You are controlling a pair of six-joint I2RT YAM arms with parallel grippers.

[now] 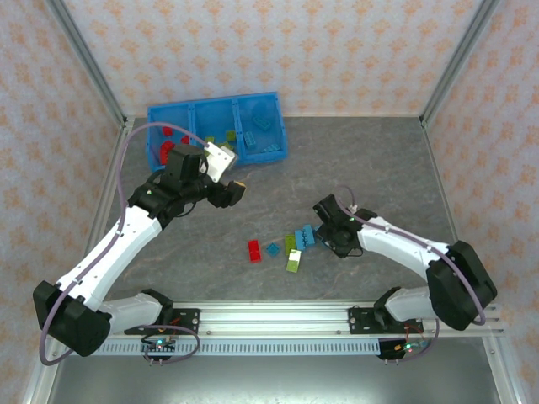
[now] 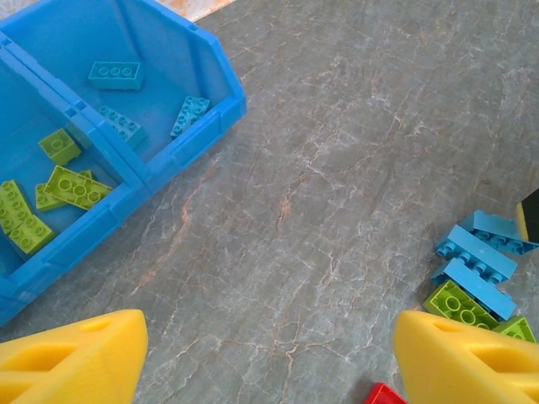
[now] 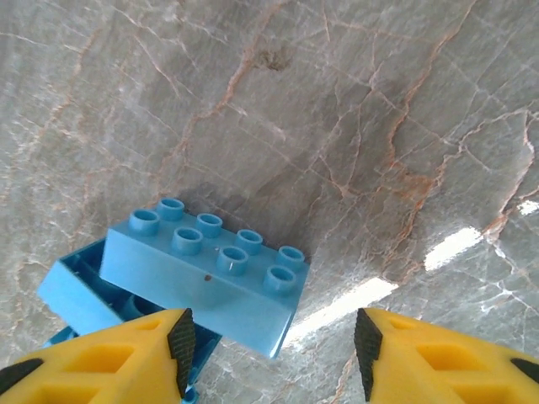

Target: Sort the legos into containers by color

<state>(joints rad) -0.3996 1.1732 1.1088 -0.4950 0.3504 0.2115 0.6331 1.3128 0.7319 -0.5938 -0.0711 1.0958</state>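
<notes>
While the left arm (image 1: 126, 244) bends toward the tray (image 2: 198, 126), its left claw (image 2: 269, 353) hangs spread above the veined grey bench (image 2: 337, 168). Right claw (image 3: 274, 337), fingers parted, hovers beside a studded light-blue brick (image 3: 210, 269) without pinching it. Tray compartments hold red bricks (image 1: 165, 150), lime bricks (image 2: 67, 185) and light-blue bricks (image 2: 115, 76); loose legos (image 1: 293, 261) lie mid-bench.
</notes>
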